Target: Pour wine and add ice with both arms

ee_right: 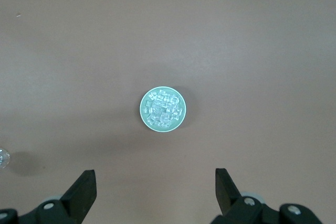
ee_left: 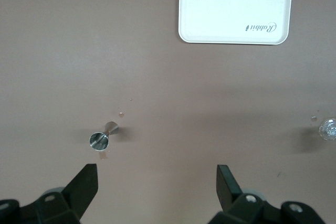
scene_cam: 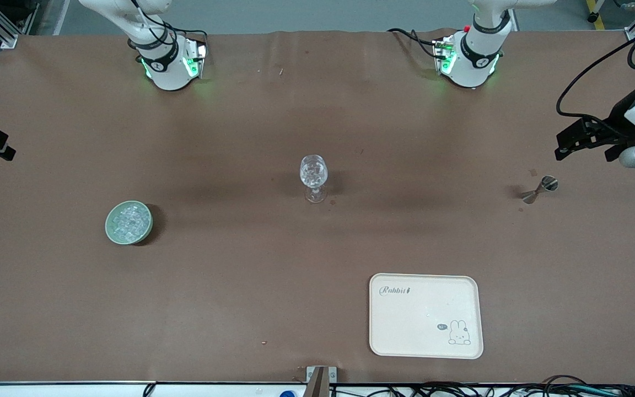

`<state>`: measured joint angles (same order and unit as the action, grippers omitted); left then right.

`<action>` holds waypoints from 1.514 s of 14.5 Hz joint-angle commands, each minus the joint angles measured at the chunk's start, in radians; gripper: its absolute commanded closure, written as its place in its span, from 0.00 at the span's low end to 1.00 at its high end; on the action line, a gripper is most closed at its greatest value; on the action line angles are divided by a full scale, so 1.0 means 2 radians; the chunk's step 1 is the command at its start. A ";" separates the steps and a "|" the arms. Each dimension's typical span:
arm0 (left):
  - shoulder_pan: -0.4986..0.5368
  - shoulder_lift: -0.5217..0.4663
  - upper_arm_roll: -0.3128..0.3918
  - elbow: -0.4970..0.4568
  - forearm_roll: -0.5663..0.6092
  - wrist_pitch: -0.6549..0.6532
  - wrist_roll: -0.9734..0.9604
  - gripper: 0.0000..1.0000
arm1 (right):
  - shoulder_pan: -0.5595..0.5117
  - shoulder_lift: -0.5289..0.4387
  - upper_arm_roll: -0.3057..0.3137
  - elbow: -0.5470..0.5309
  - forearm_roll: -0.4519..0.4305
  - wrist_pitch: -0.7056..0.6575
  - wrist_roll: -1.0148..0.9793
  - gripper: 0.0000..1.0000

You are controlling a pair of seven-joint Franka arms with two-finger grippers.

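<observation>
1. The stemmed glass (scene_cam: 313, 177) is taken as the landmark; it stands upright on the brown table (scene_cam: 240, 309), about midway between the two arm bases and nearer the front camera than both.
2. The ice (scene_cam: 128, 221) is seen as small clear chunks heaped in a pale green bowl (scene_cam: 109, 226), which sits well apart from the glass, toward the right arm's end of the table and slightly nearer the front camera.
3. A small metal jigger (scene_cam: 539, 189) stands upright well apart from the glass, toward the left arm's end. No wine bottle is shown.
4. A cream tray (scene_cam: 426, 286) with a rabbit print lies nearer the front camera than the glass, toward the left arm's end.
5. The left gripper (ee_left: 157, 182) is held high over the table near the jigger, its jaws spread wide with nothing between them.
6. The right gripper (ee_right: 155, 184) hangs high over the table near the bowl, likewise spread and empty.
7. The glass is judged fragile, light and top-heavy; the stem or lower cup would be the safest hold, with gentle pressure.
8. The ice chunks are judged hard, slick and loose; a single piece would likely slip, so a centred pinch on one chunk is advised, or the bowl could be taken by its rim.
9. The jigger is judged stiff and smooth; its narrow waist offers the surest purchase.
</observation>
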<state>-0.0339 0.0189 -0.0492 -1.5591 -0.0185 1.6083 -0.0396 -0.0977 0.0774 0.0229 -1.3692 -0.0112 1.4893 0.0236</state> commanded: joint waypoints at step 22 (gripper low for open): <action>0.005 0.192 0.350 0.005 -0.244 -0.069 -0.140 0.00 | -0.020 -0.005 0.005 -0.078 -0.006 0.022 -0.005 0.00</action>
<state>-0.0202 0.3066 0.5780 -1.5776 -0.4059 1.5049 -0.2865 -0.1171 0.0801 0.0235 -1.4256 -0.0117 1.4750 0.0176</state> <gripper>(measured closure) 0.000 0.000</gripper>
